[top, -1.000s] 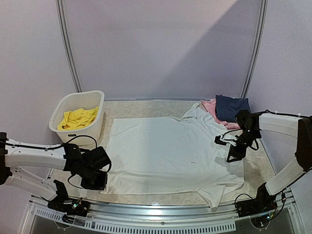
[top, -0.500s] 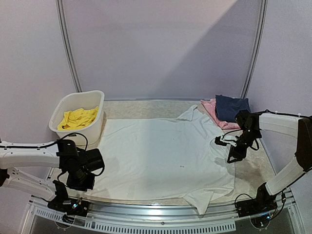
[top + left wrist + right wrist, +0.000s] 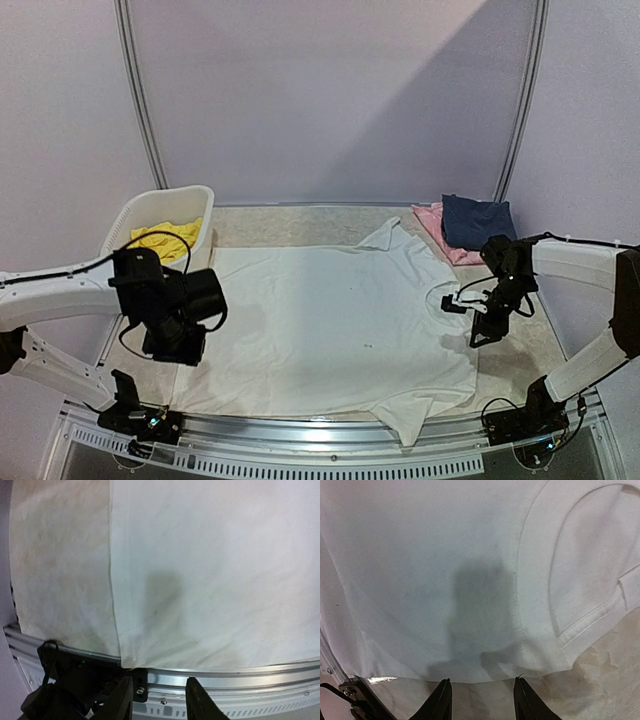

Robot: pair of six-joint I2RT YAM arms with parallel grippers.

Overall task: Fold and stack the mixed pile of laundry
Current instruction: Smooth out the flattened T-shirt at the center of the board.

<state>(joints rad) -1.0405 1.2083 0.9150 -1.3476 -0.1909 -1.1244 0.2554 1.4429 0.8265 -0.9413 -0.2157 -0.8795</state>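
The white T-shirt (image 3: pixel 330 320) lies spread flat over the middle of the desk (image 3: pixel 300 222), one sleeve drooping over the near edge. The yellow shorts (image 3: pixel 165 238) sit in the white basket (image 3: pixel 125 215) at the far left corner; folded pink (image 3: pixel 432 220) and navy (image 3: pixel 475 220) garments lie at the far right corner. The left fingers (image 3: pixel 122 700) hang apart and empty above the shirt's near-left hem corner, which the left wrist view shows beside the metal rail (image 3: pixel 240 680). The right fingers (image 3: pixel 440 700) hang apart over the shirt's right edge.
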